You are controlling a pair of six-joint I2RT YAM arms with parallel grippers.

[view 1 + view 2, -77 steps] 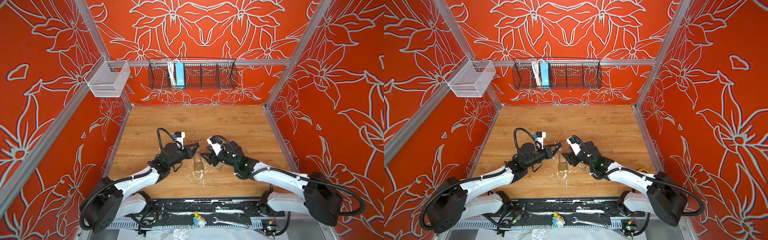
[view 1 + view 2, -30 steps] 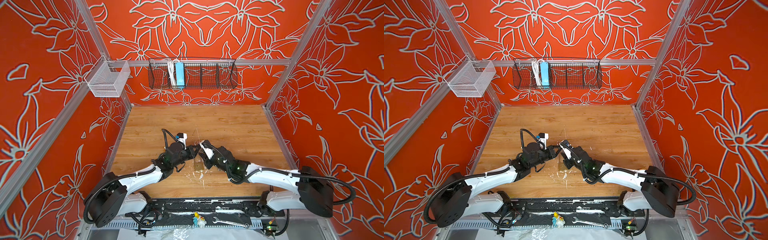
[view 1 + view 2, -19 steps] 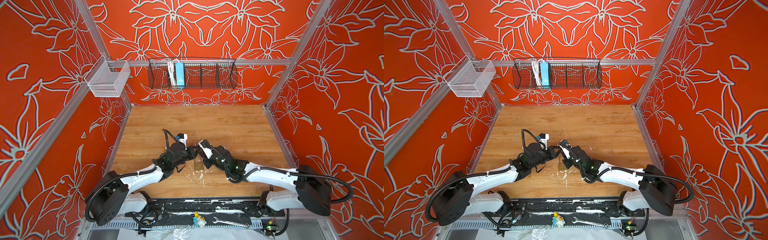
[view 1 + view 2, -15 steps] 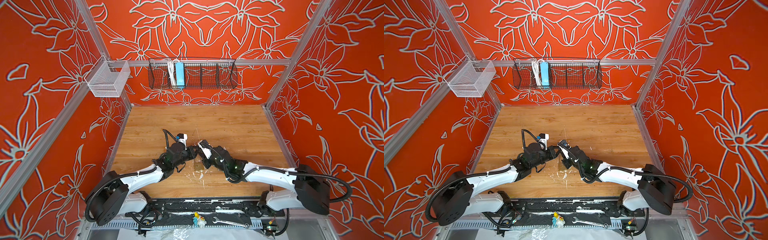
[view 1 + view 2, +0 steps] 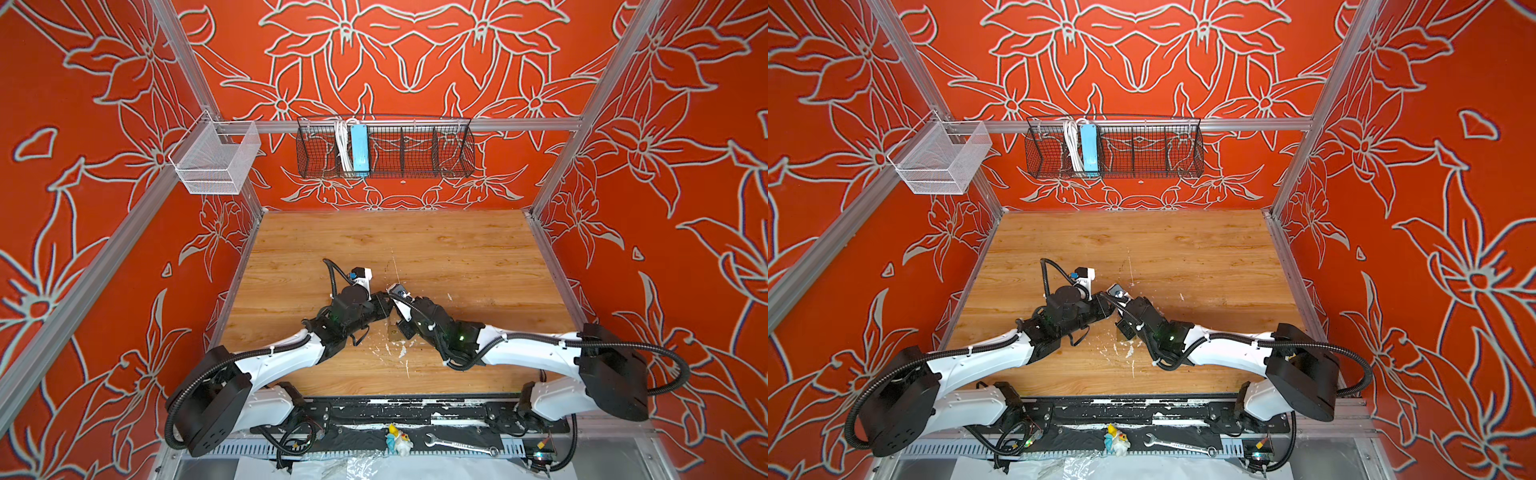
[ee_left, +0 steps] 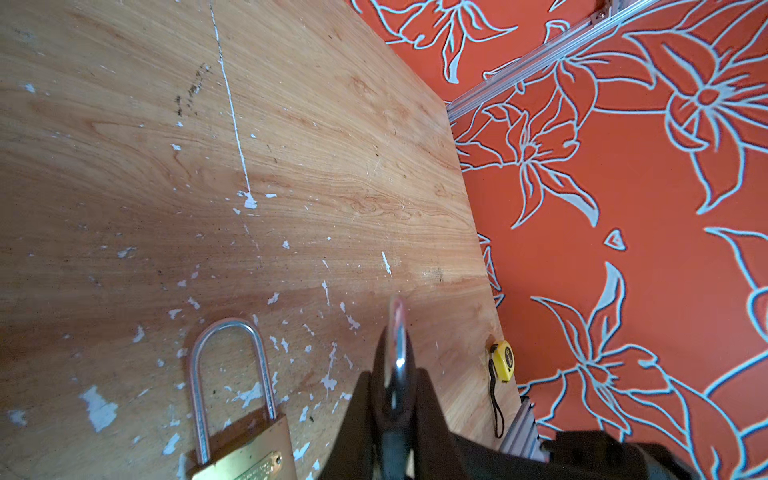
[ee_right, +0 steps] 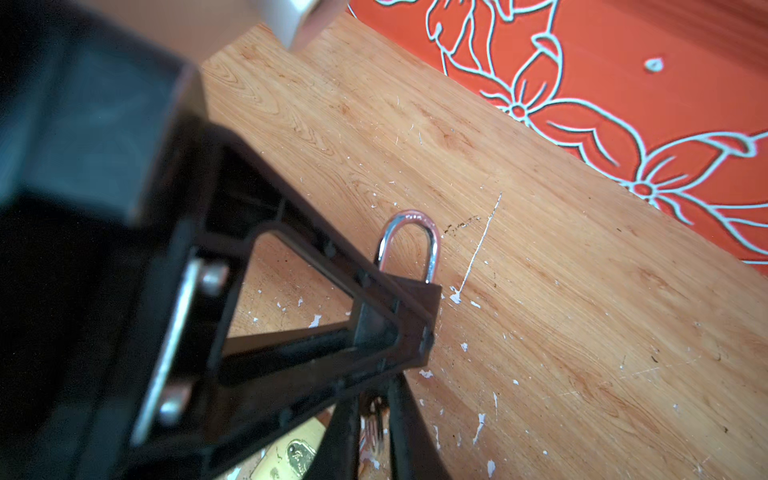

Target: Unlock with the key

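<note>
Padlock is pinched edge-on in the left claw [image 6: 395,374], fingers [image 6: 432,415] closed tight on it, shackle poking out past the tips. Right claw [image 7: 374,395] is narrow. A small toothed metal bit, looks like a key [image 7: 376,428], sits between its fingers [image 7: 403,428]. Can't tell if it's actually clamped, it's dark and blurred there. Both claws meet nearly tip to tip low over the surface [image 5: 415,249], front-middle in both top views. The left claw's black frame fills much of the right wrist view.

Another padlock lies flat on the surface just beside the left claw. It has a brass body and a silver shackle [image 6: 197,382], both legs seated in the body.

Surface is wood grain with lots of white paint flecks and one long thin white scratch [image 6: 232,116]. Yellow tape measure [image 6: 503,360] sits at the surface's edge by the wall, well apart from the padlocks.

Walls [image 5: 415,62] are orange with white flower outlines. Black wire basket [image 5: 453,145] on the back wall holds a blue power strip [image 5: 359,147] and a white cable. White mesh basket [image 5: 216,166] hangs in the left corner. Wrench [image 5: 461,444] and a small toy figure [image 5: 397,434] lie on the front rail.
</note>
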